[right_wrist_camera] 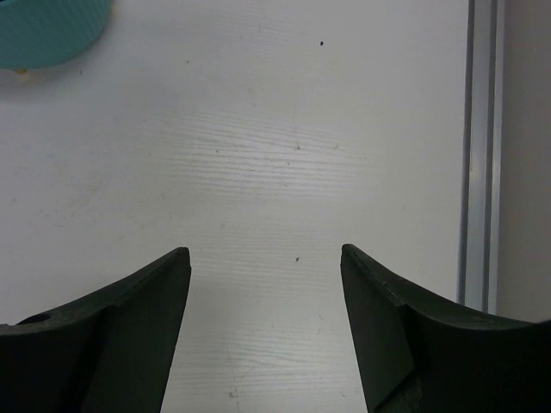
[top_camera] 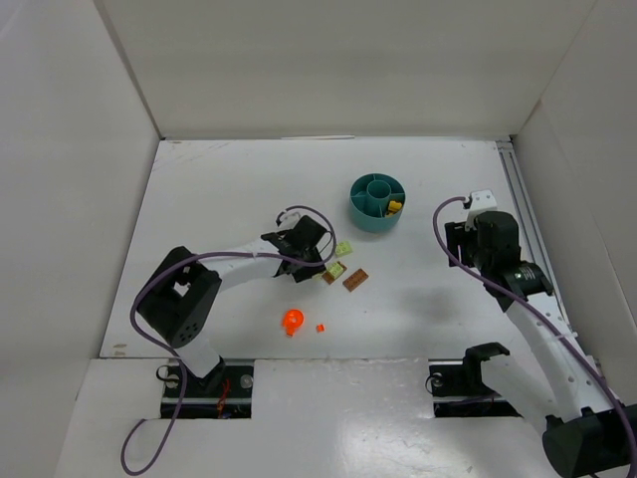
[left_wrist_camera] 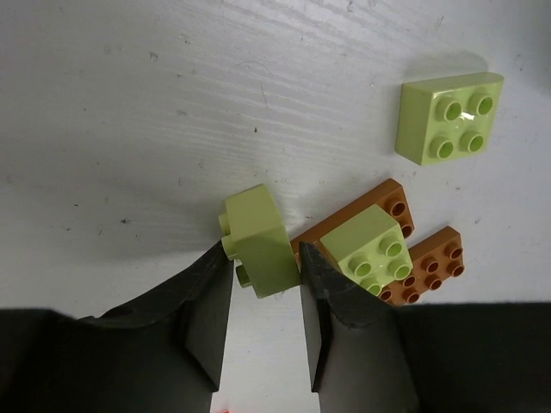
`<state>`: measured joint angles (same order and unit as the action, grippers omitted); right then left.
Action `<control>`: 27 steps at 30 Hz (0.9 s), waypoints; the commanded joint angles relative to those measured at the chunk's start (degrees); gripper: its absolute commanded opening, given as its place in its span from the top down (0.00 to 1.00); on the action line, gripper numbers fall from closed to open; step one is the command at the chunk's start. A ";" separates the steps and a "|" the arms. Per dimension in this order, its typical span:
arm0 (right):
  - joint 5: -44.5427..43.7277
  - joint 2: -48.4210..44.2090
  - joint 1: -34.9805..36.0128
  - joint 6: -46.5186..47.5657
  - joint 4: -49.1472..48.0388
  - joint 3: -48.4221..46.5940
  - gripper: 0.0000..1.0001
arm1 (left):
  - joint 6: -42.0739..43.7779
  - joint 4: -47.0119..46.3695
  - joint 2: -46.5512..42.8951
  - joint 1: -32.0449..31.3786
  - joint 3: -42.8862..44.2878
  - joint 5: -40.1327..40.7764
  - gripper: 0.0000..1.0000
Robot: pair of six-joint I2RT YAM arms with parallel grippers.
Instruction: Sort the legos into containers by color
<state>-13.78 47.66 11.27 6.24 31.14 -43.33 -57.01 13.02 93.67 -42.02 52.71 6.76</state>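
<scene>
My left gripper (left_wrist_camera: 263, 268) is shut on a pale yellow-green lego (left_wrist_camera: 256, 239) turned on its side, pinched at the fingertips just above the table; from above the gripper (top_camera: 317, 261) hides it. Right beside it another yellow-green lego (left_wrist_camera: 368, 248) sits on a brown lego (left_wrist_camera: 389, 200), with a second brown lego (left_wrist_camera: 435, 262) alongside. A third yellow-green lego (left_wrist_camera: 449, 117) lies apart, farther off. The teal tub (top_camera: 378, 202) stands at the back and holds a yellow piece (top_camera: 394, 207). My right gripper (right_wrist_camera: 265, 258) is open and empty over bare table, right of the tub (right_wrist_camera: 52, 30).
A roundish orange piece (top_camera: 293, 320) and a tiny orange-red lego (top_camera: 320, 328) lie near the front edge, between the arms. A metal rail (right_wrist_camera: 479, 146) runs along the table's right side next to my right gripper. White walls enclose the table.
</scene>
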 commanded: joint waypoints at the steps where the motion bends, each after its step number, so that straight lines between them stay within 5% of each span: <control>1: -0.98 -1.42 -0.37 0.35 -0.55 -1.49 0.25 | -1.17 2.54 -1.11 0.01 1.96 2.55 0.72; 7: 1.29 -1.43 -0.37 1.05 -1.78 -0.97 0.25 | 2.77 3.07 -5.07 -1.04 5.46 6.24 0.90; 16: 4.64 -5.20 -0.37 3.43 -5.30 0.79 0.20 | 23.24 -7.91 -3.76 -2.63 17.33 7.21 0.88; 27: 2.62 -9.77 -0.37 2.38 -5.82 1.32 0.14 | 27.22 -8.62 11.18 -1.49 34.65 4.05 0.87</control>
<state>-10.11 39.20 11.27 9.21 28.62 -42.19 -32.32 4.80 103.50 -44.21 84.66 12.49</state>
